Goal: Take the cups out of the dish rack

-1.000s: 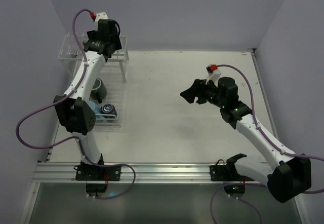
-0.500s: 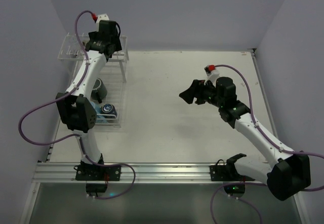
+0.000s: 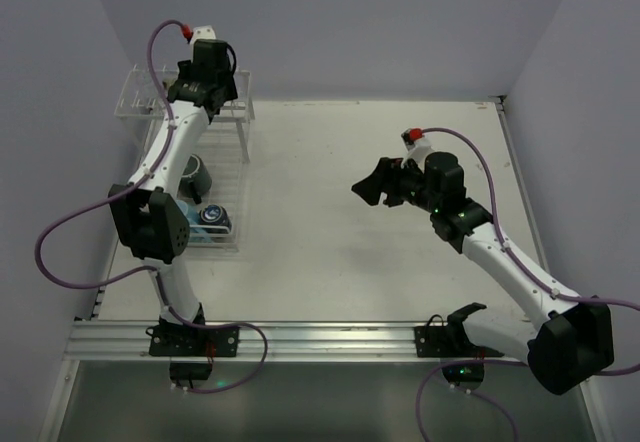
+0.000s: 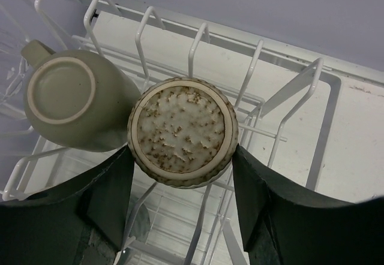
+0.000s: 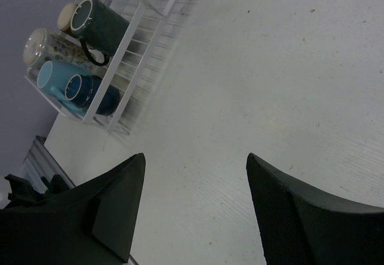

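Nearest the arm bases, the right claw (image 5: pixel 195 163) hangs released and empty over the bare table (image 3: pixel 330 222), well apart from the dish rack (image 3: pixel 244 192), so it has no part in this step. It is best left where it is, out of the other arm's exit path. At the rack's near end, the lower tray holds a light blue cup (image 5: pixel 54 76), a dark blue cup (image 5: pixel 90 91), a patterned clear glass (image 5: pixel 42 46) and a dark green mug (image 5: pixel 105 28), all standing upside down and waiting their turn. Farther back, on the raised peg shelf, the left claw (image 4: pixel 180 157) is clenched on a speckled tan cup (image 4: pixel 183 130) that stands upside down. Its 2 fingers (image 4: pixel 114 187) touch opposite sides of the wall just below the base. The step in hand looks like lifting this cup clear. The glaze is probably slick and the wall round, so a firm, centred squeeze should come before any upward move. The lift should go straight up until the rim is above the white pegs (image 4: pixel 198 43), and only then swing toward the table. A pale green mug (image 4: pixel 66 97) sits inverted just beside the left finger, and any sideways drift could knock it or catch a wire.
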Controlling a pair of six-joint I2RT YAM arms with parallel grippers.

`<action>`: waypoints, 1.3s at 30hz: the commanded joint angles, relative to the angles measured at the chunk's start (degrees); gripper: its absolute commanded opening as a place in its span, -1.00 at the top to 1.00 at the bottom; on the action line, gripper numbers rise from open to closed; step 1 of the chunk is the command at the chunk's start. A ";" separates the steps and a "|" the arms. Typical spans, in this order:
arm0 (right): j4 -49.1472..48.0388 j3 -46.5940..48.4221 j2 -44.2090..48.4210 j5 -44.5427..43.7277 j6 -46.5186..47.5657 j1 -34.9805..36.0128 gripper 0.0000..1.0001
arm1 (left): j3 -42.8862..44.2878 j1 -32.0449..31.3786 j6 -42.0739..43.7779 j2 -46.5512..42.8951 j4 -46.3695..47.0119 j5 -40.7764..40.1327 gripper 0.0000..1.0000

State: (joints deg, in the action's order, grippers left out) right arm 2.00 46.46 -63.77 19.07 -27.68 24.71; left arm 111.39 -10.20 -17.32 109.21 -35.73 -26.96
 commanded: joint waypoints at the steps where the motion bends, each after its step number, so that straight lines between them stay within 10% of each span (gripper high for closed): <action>1: -4.98 -0.22 -0.13 1.75 -1.40 0.43 -0.41 | -2.04 0.62 2.03 -6.62 8.37 1.21 0.19; 18: -12.18 3.64 -0.40 5.36 -9.22 3.33 -0.46 | -8.64 0.35 -3.15 -19.72 13.31 15.31 0.33; 30: -43.65 0.04 -5.22 10.63 -18.72 8.69 -0.34 | -41.85 -3.16 -25.99 -41.00 34.30 50.84 0.35; 39: -55.34 -3.03 -6.28 10.38 -29.43 10.01 -0.44 | -58.74 -9.31 -37.52 -50.40 54.88 55.70 0.35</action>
State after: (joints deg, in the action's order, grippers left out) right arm -43.44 44.27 -70.24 29.67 -51.53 34.50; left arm 54.04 -18.65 -49.19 63.61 6.20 24.12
